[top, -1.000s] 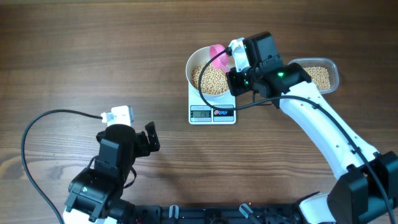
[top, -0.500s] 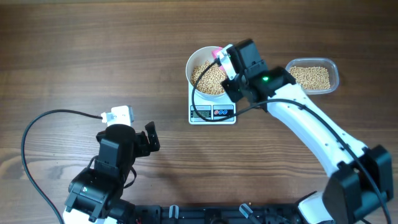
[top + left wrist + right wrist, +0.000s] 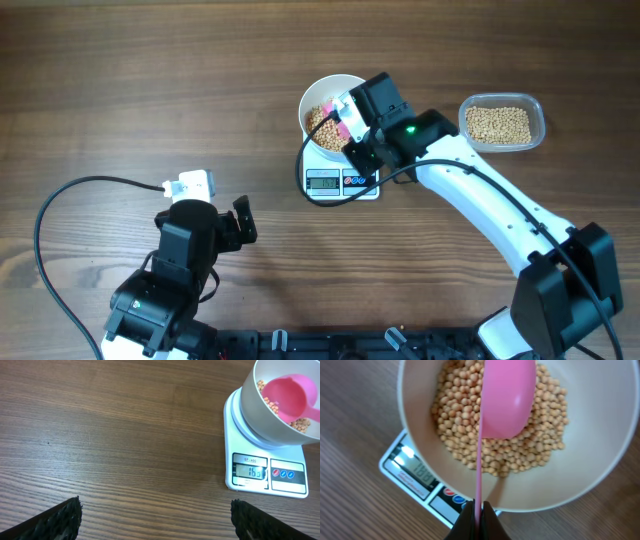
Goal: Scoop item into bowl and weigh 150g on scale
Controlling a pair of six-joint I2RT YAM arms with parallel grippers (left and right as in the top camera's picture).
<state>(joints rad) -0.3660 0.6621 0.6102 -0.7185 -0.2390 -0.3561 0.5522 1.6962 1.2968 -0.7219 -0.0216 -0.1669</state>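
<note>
The right gripper (image 3: 479,510) is clamped fully shut on the thin handle of a pink scoop (image 3: 507,400), whose cup is held inside the rim of the white bowl (image 3: 600,460), over the beans (image 3: 455,435) heaped in it. The bowl is seated on the scale (image 3: 410,472), its lit display at the 6 o'clock edge, and a clear tub (image 3: 503,124) of beans is set apart at 3 o'clock. The left gripper (image 3: 155,522) is spread wide and empty over the table (image 3: 100,435), well apart at 8 o'clock.
</note>
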